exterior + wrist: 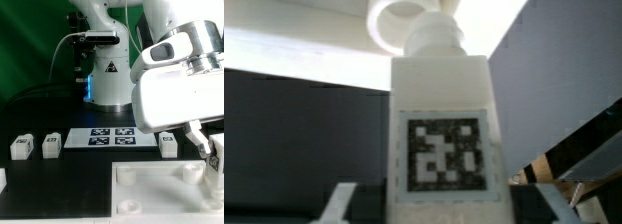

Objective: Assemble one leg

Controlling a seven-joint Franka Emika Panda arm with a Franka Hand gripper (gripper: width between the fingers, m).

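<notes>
Fingers [342, 204] sit closest to the wrist lens, one on each side of the leg [441, 120]. I read the gripper [441, 205] as closed on it: the leg runs straight out between the two fingers, its tag facing the camera. Beyond the fingertips the leg narrows to a tip that meets a round socket [399, 14] in the tabletop [295, 45]. I cannot tell whether the tip is seated or only at the rim.

The exterior view agrees. The gripper [211, 160] points down, with the leg [213, 182] upright below the fingers, over the corner of the tabletop [150, 195] on the exterior view's right.

Surface: the table [60, 175] is black and matt. The tabletop lies flat on it, directly under the fingers. Behind the fingers, farther from the camera, the marker board [110, 137] lies flat, showing four tags. One spare leg [168, 142] stands just beside the board's end, near the fingers. A second spare leg [50, 146] and a third [22, 147] stand beyond the board's other end, well apart from the fingers and not touching each other.

Room: a green backdrop [40, 30] closes the scene behind the table. The arm's white base [105, 75] stands behind the marker board and carries a warning triangle. Lighting is even; the wrist picture is soft.
</notes>
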